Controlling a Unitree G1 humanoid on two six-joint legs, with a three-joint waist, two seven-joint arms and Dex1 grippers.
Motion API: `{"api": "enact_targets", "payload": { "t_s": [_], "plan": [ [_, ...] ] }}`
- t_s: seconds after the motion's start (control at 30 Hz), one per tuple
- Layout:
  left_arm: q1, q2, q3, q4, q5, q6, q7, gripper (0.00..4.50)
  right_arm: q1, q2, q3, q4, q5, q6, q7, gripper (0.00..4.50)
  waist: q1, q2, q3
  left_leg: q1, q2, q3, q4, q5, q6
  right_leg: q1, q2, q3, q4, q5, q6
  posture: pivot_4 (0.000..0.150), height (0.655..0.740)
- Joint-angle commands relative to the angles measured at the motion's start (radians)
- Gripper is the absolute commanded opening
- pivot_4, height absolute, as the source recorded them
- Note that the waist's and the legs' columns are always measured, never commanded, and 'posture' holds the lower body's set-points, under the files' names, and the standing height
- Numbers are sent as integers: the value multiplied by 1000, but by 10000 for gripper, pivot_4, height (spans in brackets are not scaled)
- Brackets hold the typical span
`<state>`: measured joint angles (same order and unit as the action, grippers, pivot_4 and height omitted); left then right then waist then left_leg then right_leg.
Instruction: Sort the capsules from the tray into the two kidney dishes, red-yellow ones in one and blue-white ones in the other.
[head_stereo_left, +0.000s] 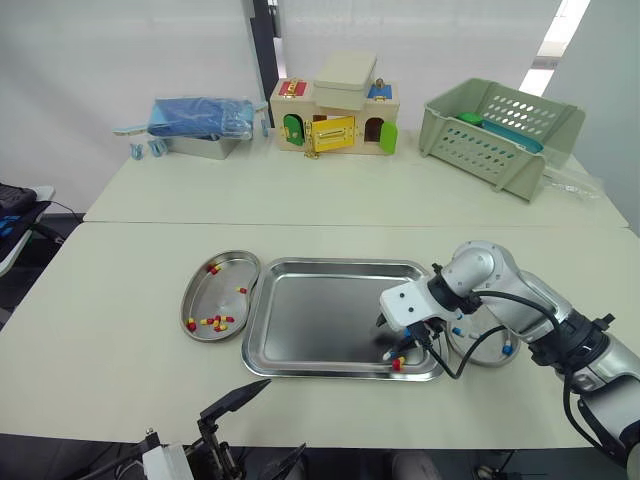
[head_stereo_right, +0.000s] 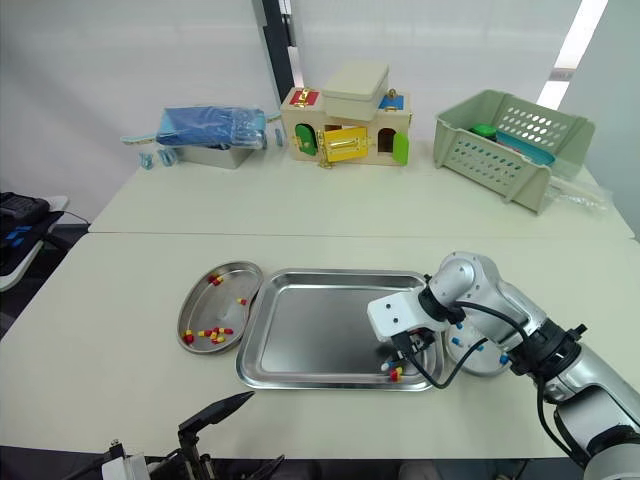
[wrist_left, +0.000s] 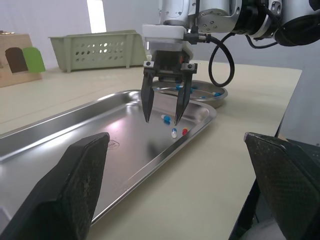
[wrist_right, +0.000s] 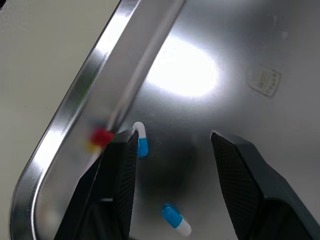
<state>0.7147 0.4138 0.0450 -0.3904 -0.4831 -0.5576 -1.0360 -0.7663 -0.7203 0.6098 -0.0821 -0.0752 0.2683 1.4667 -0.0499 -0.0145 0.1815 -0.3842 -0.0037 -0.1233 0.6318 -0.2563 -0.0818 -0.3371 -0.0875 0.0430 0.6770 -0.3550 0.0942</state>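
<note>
Pale desk (head_stereo_left: 120, 330), right gripper (wrist_left: 163, 122) hovering partly open over steel tray (head_stereo_left: 310, 320), blue-white capsules (wrist_right: 142, 145), red-yellow capsule (wrist_right: 100, 136) lying beneath, embossed stamp (wrist_right: 262, 80) unreadable.

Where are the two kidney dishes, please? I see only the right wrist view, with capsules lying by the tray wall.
Observer: One dish lies beside the tray's left side, holding red-yellow capsules.
Operator: And the other one?
Observer: The second dish sits at the tray's right side, partly behind the right arm, with blue-white capsules in it.
Operator: How is the claw placed?
Observer: The right claw hangs open over the tray's near right corner, tips just above the three loose capsules.
</note>
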Motion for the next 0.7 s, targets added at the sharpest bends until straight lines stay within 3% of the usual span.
{"api": "enact_targets", "payload": {
  "t_s": [0.03,0.7],
  "plan": [
    [11,12,-3,-24,-14,-9,9,45000,0,4,-9,-26,-6,-18,12,25152,0,0,0,0,0,0,0,0,0,0,0,0,0,0,0,1500,7400],
    [26,2,-18,45,-7,-73,-2,45000,25,20,1,4,-74,-73,11,25152,0,0,0,0,0,0,0,0,0,0,0,0,0,0,0,1500,7400]
  ]
}}
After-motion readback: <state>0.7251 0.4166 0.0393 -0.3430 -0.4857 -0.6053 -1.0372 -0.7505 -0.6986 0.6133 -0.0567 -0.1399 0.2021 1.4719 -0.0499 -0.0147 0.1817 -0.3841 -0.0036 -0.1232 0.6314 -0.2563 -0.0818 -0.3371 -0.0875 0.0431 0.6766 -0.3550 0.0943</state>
